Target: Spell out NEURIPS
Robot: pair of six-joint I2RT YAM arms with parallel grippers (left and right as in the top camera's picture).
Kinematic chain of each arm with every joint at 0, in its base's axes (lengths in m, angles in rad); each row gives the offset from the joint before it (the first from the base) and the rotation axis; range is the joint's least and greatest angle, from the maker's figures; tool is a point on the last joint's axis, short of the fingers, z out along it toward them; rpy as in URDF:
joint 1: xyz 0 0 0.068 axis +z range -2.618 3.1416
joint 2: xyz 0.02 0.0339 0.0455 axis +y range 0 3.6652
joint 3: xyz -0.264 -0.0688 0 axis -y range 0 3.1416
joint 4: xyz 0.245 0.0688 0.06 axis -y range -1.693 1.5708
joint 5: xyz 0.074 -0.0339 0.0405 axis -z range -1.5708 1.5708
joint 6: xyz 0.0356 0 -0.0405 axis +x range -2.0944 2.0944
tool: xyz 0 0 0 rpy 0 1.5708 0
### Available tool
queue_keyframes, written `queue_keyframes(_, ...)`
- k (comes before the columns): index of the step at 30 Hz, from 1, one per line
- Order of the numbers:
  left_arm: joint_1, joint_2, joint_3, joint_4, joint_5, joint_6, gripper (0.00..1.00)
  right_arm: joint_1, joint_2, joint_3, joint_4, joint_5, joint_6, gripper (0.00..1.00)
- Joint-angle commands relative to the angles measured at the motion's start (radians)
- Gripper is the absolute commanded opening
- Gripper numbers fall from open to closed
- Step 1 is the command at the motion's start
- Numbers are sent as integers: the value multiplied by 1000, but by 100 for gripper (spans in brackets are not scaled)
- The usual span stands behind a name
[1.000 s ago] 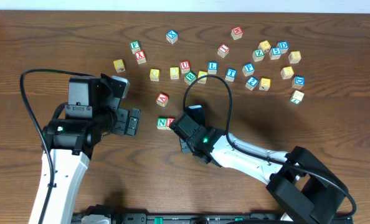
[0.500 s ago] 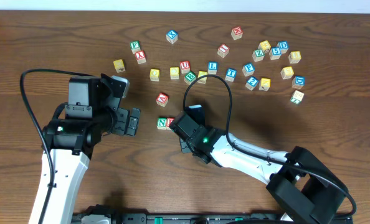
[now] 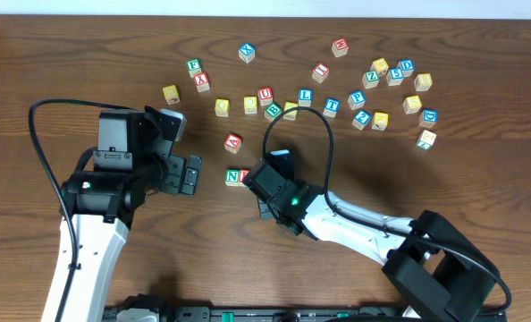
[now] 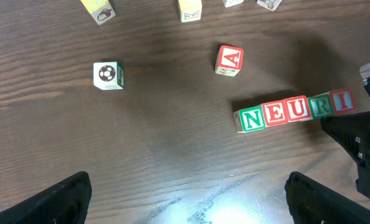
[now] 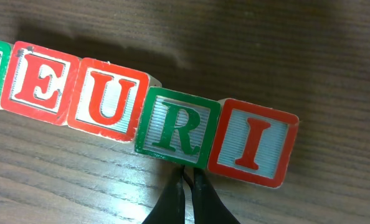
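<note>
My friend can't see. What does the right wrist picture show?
Five letter cubes lie side by side in a row on the wooden table: green N, cut off at the left edge, red E, red U, green R, red I. The shut right gripper points at the row from below, just under the R.

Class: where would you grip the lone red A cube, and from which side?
Probably best to take the red A cube from straight above, jaws across two opposite side faces. It lies flat, letter up, with flat parallel sides and bare table all round, apart from the NEURI row.
</note>
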Motion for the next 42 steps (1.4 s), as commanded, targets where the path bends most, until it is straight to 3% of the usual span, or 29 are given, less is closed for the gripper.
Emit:
queue_keyframes(1, 4, -1, 27, 0, -10, 6, 98, -8, 8, -7, 3, 28, -11, 1)
queue_keyframes(22, 4, -1, 27, 0, -10, 6, 98, -8, 8, -7, 6, 37, -11, 1)
queue_keyframes(32, 4, -1, 27, 0, -10, 6, 98, 12, 8, -6, -5, -64, -18, 1)
queue_keyframes(42, 4, -1, 27, 0, -10, 6, 98, 6, 8, -4, -62, -33, 58, 1)
